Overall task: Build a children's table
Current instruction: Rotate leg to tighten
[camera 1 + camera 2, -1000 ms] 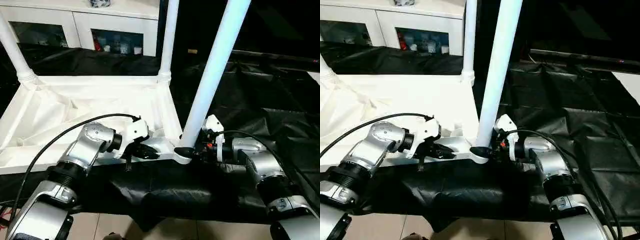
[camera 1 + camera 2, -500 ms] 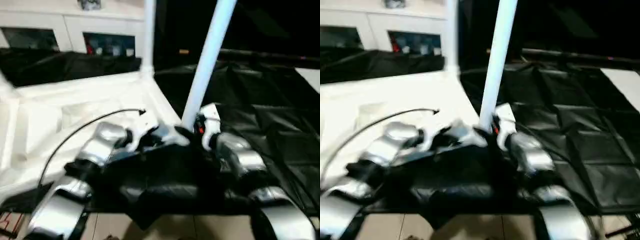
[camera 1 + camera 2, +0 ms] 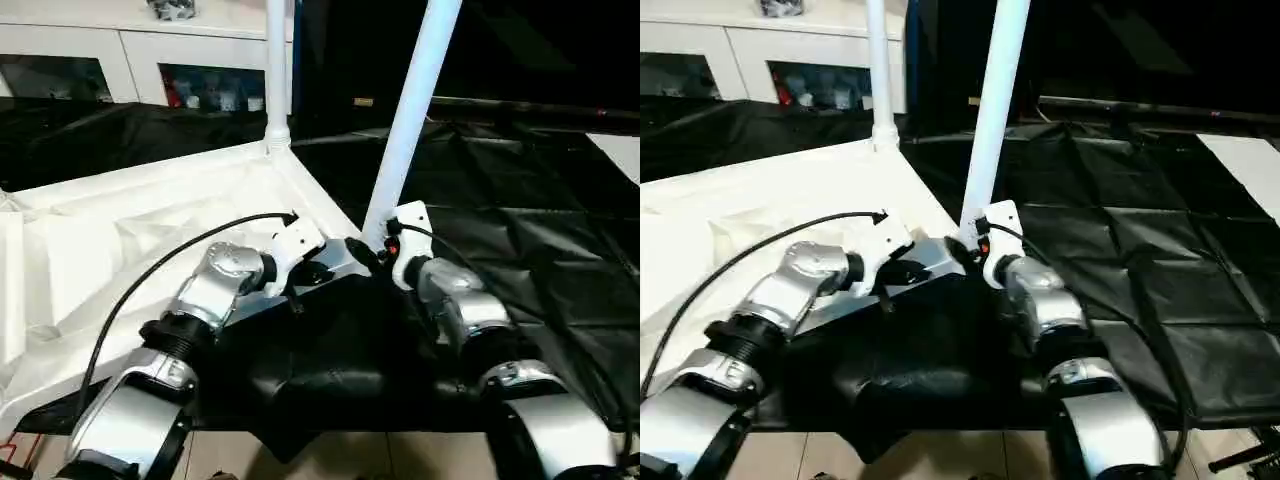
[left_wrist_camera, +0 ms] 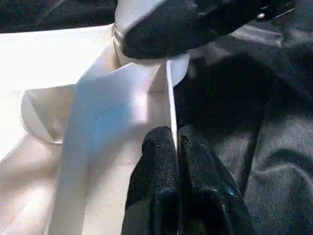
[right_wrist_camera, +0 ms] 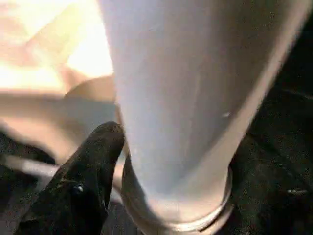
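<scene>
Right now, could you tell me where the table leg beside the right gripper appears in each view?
Left eye: near leg, right of centre, rising from the near corner.
Right eye: near leg, centre, rising to the top edge.
Left wrist: its base, behind a black finger.
Right wrist: close up.
Shared landmark: table top.

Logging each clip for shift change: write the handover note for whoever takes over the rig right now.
Left pincer: shut on the table top's rim beside the near corner.
Right pincer: at the base of the near leg; grip unclear.
Table top lies underside up on black sheeting.
Done: near leg and far leg stand in corner sockets.
Left: check the near leg's seating; other corners can't be judged.
</scene>
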You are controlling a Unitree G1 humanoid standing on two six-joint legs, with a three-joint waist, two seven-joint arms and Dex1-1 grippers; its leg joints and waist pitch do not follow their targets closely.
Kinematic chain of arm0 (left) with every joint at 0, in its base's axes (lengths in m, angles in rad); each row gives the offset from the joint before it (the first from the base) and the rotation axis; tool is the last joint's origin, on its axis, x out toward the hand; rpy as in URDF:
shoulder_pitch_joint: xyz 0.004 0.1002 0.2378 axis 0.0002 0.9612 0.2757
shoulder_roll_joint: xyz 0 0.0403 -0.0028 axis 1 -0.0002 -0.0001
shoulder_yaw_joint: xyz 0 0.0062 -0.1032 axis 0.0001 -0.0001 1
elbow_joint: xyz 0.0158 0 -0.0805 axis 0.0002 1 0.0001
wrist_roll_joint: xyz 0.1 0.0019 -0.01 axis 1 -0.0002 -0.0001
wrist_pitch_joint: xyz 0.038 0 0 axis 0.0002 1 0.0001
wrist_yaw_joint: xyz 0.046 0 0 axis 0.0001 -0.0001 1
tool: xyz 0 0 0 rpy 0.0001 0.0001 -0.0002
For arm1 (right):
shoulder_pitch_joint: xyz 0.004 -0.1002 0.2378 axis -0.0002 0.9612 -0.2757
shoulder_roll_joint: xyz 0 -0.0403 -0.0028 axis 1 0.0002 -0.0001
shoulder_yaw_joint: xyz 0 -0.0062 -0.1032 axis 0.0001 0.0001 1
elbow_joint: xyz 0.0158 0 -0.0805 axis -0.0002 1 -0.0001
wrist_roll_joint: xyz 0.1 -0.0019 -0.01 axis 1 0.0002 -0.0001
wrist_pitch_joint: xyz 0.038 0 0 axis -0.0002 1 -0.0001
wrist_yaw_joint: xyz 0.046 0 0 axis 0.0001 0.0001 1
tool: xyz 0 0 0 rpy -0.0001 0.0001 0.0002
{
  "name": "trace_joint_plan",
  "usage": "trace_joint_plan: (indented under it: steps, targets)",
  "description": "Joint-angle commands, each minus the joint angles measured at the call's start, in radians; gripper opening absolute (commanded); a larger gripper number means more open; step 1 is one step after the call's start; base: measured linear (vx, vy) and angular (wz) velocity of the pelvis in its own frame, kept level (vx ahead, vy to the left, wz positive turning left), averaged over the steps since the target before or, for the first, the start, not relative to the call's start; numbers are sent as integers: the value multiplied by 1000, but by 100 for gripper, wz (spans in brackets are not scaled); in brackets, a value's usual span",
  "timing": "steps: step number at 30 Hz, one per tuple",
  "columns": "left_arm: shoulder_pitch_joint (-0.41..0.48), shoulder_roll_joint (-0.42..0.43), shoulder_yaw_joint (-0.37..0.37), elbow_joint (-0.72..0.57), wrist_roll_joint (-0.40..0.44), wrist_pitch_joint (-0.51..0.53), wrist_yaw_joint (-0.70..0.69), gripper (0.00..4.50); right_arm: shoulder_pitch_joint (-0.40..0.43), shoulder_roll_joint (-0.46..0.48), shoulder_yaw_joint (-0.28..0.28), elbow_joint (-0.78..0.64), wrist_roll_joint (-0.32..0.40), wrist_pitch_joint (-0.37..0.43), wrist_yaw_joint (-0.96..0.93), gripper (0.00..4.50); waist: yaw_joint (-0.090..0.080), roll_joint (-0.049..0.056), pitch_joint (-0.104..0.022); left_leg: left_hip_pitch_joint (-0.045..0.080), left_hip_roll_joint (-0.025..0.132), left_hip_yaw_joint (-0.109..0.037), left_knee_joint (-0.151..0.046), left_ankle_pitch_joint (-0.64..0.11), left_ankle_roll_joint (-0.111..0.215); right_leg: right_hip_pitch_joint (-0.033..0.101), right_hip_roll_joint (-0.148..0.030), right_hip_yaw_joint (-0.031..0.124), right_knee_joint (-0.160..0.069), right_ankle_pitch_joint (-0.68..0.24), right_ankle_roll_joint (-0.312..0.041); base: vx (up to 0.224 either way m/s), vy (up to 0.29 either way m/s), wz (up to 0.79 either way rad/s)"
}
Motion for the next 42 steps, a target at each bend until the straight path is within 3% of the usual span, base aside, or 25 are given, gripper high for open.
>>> trace_joint_plan:
  steps: [1, 6, 9, 17, 20, 21, 26, 29, 32, 34, 36, 41, 42]
  targets:
    - [14, -7, -33, -46, -42, -52, -87, 0, 29, -3, 61, -18, -13, -5, 121, 352, 6, 5, -61, 11, 8, -4, -68, -316, 12, 41, -36, 23, -74, -293, -201, 0, 0, 0]
    - [28, 41, -33, -67, -64, -74, -189, 0, 78, -78, 73, -110, 32, 9, 335, 352, 12, 7, -62, 10, 11, -1, -66, -269, 35, 47, -31, 24, -62, -195, -232, 0, 0, 0]
    - [35, 65, -37, -73, -73, -80, -242, 0, 105, -113, 91, -162, 54, 33, 438, 352, 27, 10, -62, 11, 15, 4, -64, -247, 46, 49, -30, 22, -55, -161, -250, 0, 0, 0]
    - [41, 97, -37, -77, -83, -91, -302, 0, 139, -133, 104, -221, 70, 74, 518, 289, 34, 8, -58, 16, 16, 3, -68, -301, 10, 42, -35, 24, -65, -268, -228, 0, 0, 0]
    - [41, 100, -37, -74, -81, -94, -309, 0, 150, -132, 109, -244, 77, 95, 536, 272, 35, 9, -59, 15, 16, 1, -69, -291, 8, 43, -33, 24, -64, -260, -220, 0, 0, 0]
    - [41, 100, -37, -73, -80, -94, -309, 0, 151, -132, 109, -248, 77, 98, 537, 269, 35, 3, -60, 14, 16, 2, -68, -283, 10, 44, -33, 23, -62, -250, -222, 0, 0, 0]
    - [36, 94, -26, -62, -72, -94, -270, 0, 161, -131, 110, -270, 84, 131, 546, 264, 41, 0, -59, 14, 15, 3, -67, -267, 16, 43, -34, 24, -62, -252, -218, 0, 0, 0]
    - [18, 63, -6, -28, -56, -76, -170, 0, 151, -95, 84, -234, 60, 142, 402, 263, 40, 1, -57, 16, 15, 3, -68, -280, 9, 39, -35, 26, -66, -276, -212, 0, 0, 0]
    - [-5, 27, 12, 1, -35, -46, -53, 0, 114, -38, 41, -132, 22, 123, 169, 263, 23, 3, -56, 16, 9, -6, -73, -327, -33, 35, -39, 24, -76, -395, -172, 0, 0, 0]
    - [-12, 13, 15, 10, -30, -38, -21, 0, 100, -17, 22, -100, 22, 129, 95, 262, 20, 5, -54, 21, 8, -7, -72, -352, -33, 31, -38, 24, -82, -420, -164, 0, 0, 0]
    - [-30, -34, 27, 27, -23, -6, 69, 0, 58, 44, -31, -9, 23, 142, -131, 262, 6, 8, -53, 18, 6, -9, -73, -371, -37, 29, -38, 24, -87, -456, -152, 0, 0, 0]
    - [-51, -92, 39, 51, -17, 18, 165, 0, 13, 104, -80, 66, 32, 148, -310, 262, -6, 7, -54, 19, 3, -9, -71, -384, -35, 26, -33, 22, -90, -448, -149, 0, 0, 0]
    - [-51, -120, 34, 43, -20, 21, 178, 0, 0, 126, -47, 81, -7, 79, -320, 262, -3, 12, -56, 17, 4, -10, -72, -380, -31, 28, -36, 22, -89, -434, -149, 0, 0, 0]
